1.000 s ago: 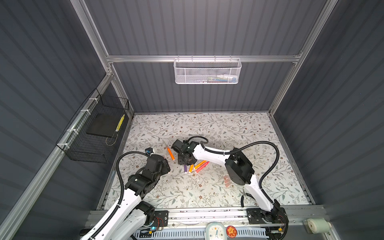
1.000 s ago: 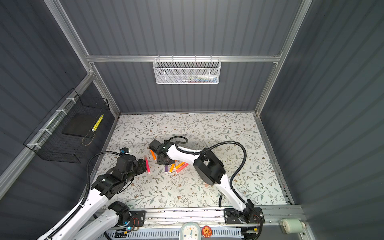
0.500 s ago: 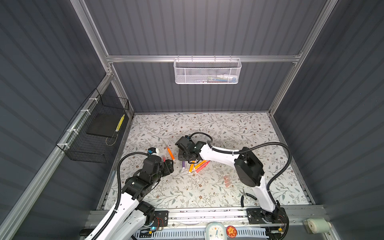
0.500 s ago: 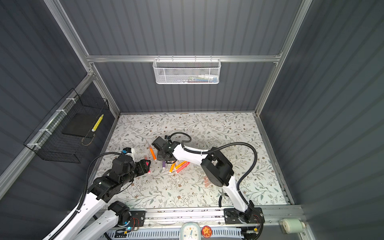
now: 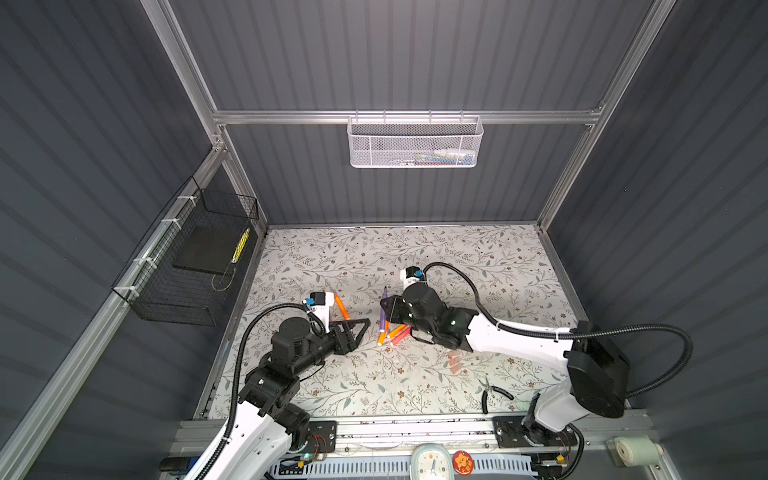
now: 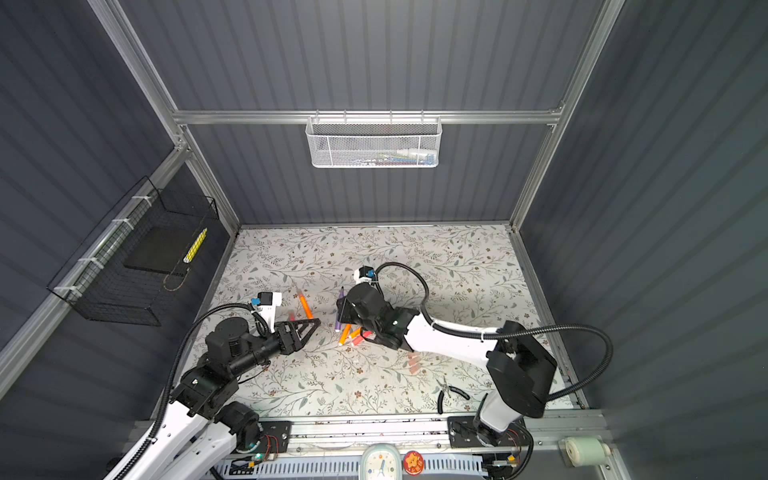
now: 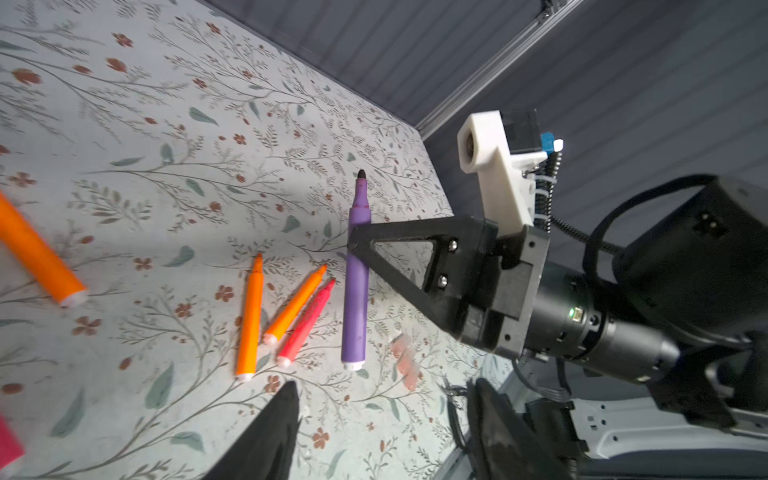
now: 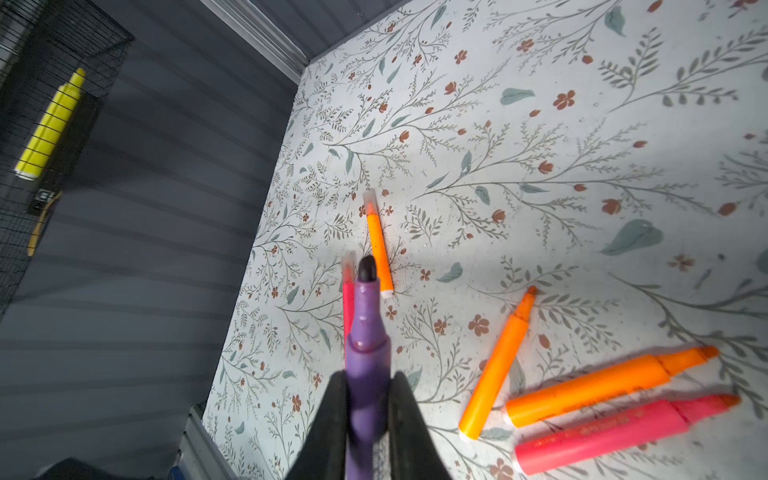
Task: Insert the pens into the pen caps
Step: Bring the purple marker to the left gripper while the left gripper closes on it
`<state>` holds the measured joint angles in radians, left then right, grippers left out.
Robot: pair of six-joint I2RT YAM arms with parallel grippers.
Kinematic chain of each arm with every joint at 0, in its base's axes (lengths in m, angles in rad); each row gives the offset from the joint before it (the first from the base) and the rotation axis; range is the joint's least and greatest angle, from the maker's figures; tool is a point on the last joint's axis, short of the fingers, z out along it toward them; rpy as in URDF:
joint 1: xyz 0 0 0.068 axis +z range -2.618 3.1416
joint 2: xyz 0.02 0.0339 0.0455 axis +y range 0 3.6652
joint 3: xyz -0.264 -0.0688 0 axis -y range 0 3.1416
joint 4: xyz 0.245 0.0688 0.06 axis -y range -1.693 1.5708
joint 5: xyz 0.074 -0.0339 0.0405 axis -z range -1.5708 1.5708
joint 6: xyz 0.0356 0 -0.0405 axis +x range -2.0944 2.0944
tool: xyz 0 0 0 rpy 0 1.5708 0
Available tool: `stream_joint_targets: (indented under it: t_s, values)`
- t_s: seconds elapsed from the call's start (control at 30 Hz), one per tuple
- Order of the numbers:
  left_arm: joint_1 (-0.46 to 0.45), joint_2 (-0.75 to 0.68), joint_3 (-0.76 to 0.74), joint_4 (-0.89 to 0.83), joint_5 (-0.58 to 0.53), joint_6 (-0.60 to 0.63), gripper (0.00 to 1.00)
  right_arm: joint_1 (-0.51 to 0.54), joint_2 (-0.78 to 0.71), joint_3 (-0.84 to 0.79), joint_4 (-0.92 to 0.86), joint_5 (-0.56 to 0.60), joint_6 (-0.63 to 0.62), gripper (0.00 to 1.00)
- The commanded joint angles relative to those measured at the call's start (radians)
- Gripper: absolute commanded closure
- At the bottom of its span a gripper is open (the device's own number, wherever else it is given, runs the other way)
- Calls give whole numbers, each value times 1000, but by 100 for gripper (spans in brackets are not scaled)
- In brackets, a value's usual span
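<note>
Purple pen (image 8: 365, 332): lifted off the table mid-way between its left and right edges, bare dark tip free and pointing toward the far edge.
Why held so: gripped on the barrel, the tip end stays clear, likely so that a cap can be pushed over it.
Right gripper (image 8: 369, 386): jaws pressed onto the purple pen's barrel from both sides. It touches nothing else.
Left gripper (image 5: 360, 330): jaws spread, with nothing between them in the left wrist view. It hovers nearer the table's left edge, facing the purple pen.
Why empty: probably free to fetch a cap, though no cap is within its jaws now.
Capped pens: an orange one (image 5: 341, 306) and a pink-red one (image 8: 348, 299) each wear a pale cap. They lie beside the left gripper, apart from the rest, seemingly set aside as done.
Loose pens: two orange (image 7: 249, 316) (image 7: 295, 303) and one pink-red (image 7: 307, 328) are uncapped and fanned on the table just beside the purple pen.
Caps (image 5: 455, 359): pale pink and blurred, they lie toward the front edge under the right arm, well apart from the left gripper. Their count cannot be told.
Next need: a cap lined up with the purple tip.
</note>
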<state>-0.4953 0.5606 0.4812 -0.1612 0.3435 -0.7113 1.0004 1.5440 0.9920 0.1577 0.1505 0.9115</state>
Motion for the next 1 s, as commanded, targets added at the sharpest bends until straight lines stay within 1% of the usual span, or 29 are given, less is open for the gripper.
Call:
stream_joint_targets:
  t_s: [0.0,0.17,0.4,0.57,0.77,0.9,0.97]
  values:
    - [4,46,-28,155,125,-49,35,15,-48,-40,128,-21,34,100]
    - [2,89,-40,165,130,-35,36,23,-71,-62,157,-58,34,100]
    - [1,125,-54,184,125,-23,38,39,-52,-56,190,-83,40,100]
    - [1,154,-41,173,109,-1,47,50,-22,-40,203,-101,49,100]
    - [1,184,-27,166,92,14,59,63,14,-24,213,-122,59,100]
    - [1,197,-26,172,74,18,63,67,27,-28,239,-143,72,100]
    - [1,207,-31,186,72,17,66,70,29,-35,261,-156,76,100]
